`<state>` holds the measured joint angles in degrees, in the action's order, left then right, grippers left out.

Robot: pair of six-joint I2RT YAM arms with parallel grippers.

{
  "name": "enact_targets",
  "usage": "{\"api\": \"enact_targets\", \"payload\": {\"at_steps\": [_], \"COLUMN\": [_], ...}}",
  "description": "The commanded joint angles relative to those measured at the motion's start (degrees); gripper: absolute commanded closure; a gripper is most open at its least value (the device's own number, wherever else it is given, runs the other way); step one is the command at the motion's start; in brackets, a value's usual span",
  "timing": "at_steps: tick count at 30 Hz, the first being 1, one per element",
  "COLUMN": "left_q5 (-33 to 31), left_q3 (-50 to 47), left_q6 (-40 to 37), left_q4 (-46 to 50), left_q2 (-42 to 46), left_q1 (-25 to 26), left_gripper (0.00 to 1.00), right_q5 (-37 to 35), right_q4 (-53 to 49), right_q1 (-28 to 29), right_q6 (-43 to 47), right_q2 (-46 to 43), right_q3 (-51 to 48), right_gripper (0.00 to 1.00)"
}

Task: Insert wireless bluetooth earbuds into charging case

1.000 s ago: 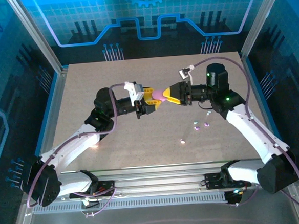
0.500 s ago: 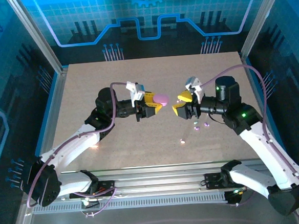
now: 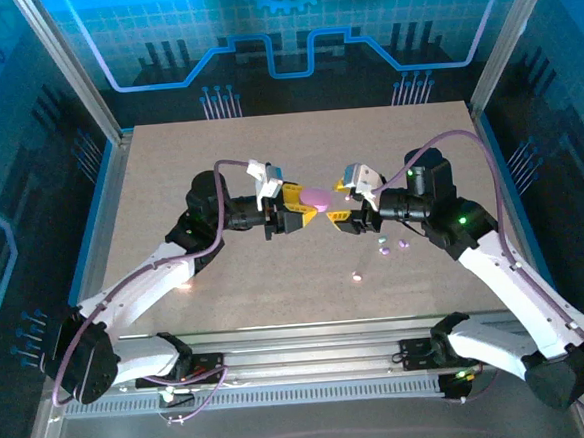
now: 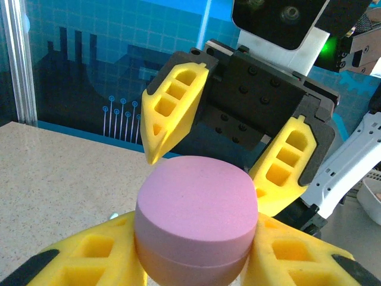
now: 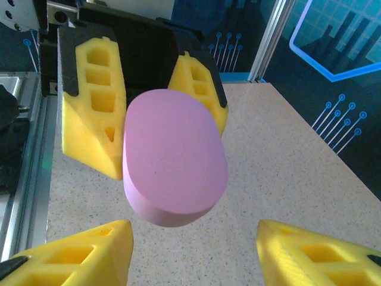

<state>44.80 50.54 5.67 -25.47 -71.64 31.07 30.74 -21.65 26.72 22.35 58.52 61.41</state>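
One earbud [image 3: 357, 274] is seen loose on the table [image 3: 170, 187] nearest the bases, with more earbuds [image 3: 383, 243] scattered just beyond it beside the right arm [image 3: 495, 255]; none is seated in anything yet. Further out, mid-table and lifted clear of the surface, the charging case [image 4: 196, 220] is clamped at one end by the left gripper [image 3: 301, 202], jaws pressed in on its sides, free end pointed at the other arm. The case is seen shut, seam line unbroken. The right gripper [image 3: 338, 202] is held with jaws apart, one fingertip [image 4: 156, 149] just above the free end and the other beside and below it; contact cannot be confirmed from either wrist view. Step judged: case presented for a two-handed opening or a handover, insertion not begun. The next move likely calls for the right fingers to be set on the free half [image 4: 199, 185] alone, past the seam, with the other half pinned by the left; a grip across both halves would lock it shut. The shell is smooth and rounded, so slip under a prying load is to be expected. Room: the work is done roughly mid-table, side and far edges are well apart from both grippers, and the far half is left open; the earbuds lie close under the right wrist and could be swept if it is lowered carelessly
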Motion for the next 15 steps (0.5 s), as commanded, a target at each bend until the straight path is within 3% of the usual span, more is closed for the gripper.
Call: {"api": "enact_targets", "payload": {"at_steps": [1, 15], "left_q5": [1.8, 1.7], "left_q3": [2.1, 2.9], "left_q6": [-1.1, -4.7], "left_q4": [1.0, 5.3], "left_q2": [-0.3, -0.9], "left_q1": [-0.1, 0.0], "left_gripper": [0.66, 0.66], "right_q5": [2.0, 4.7], "right_q4": [1.6, 4.7], "right_q1": [0.8, 0.3], "right_q6": [0.2, -7.3], "right_q2": [0.8, 2.4], "right_q3": [1.8, 2.5], "right_gripper": [0.42, 0.43]}}
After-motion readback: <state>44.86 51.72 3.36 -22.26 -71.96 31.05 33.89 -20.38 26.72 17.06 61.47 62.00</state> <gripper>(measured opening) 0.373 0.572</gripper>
